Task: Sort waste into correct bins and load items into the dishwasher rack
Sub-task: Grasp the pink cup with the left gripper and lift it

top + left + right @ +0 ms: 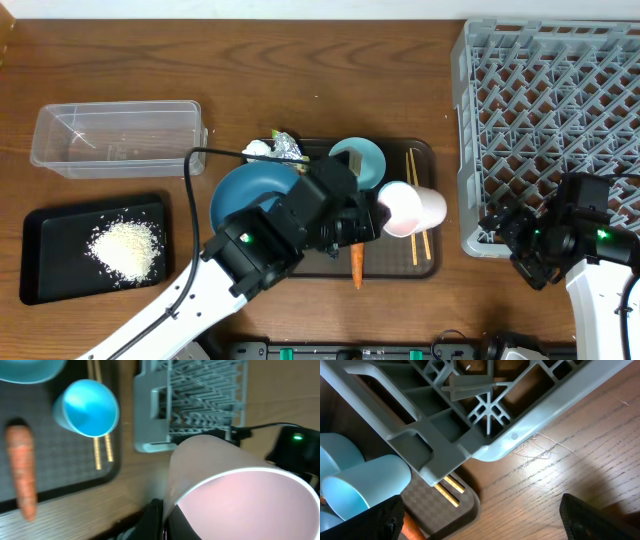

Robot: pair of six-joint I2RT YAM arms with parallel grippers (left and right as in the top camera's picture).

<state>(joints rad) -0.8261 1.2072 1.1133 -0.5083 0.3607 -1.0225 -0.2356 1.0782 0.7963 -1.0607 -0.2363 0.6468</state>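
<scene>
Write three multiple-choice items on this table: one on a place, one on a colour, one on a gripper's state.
1. The rice lies: A in the clear tub; B on the black tray; C in the rack.
2. The cup lying on the brown tray is, inside: A blue; B pink; C green.
3. The left gripper is: A open, empty; B shut on the pink-inside cup; C shut on the carrot.
Answers: 1 B, the white heap sits on the black tray. 2 A, its mouth shows bright blue. 3 B, that cup fills the left wrist view against a dark finger.
</scene>
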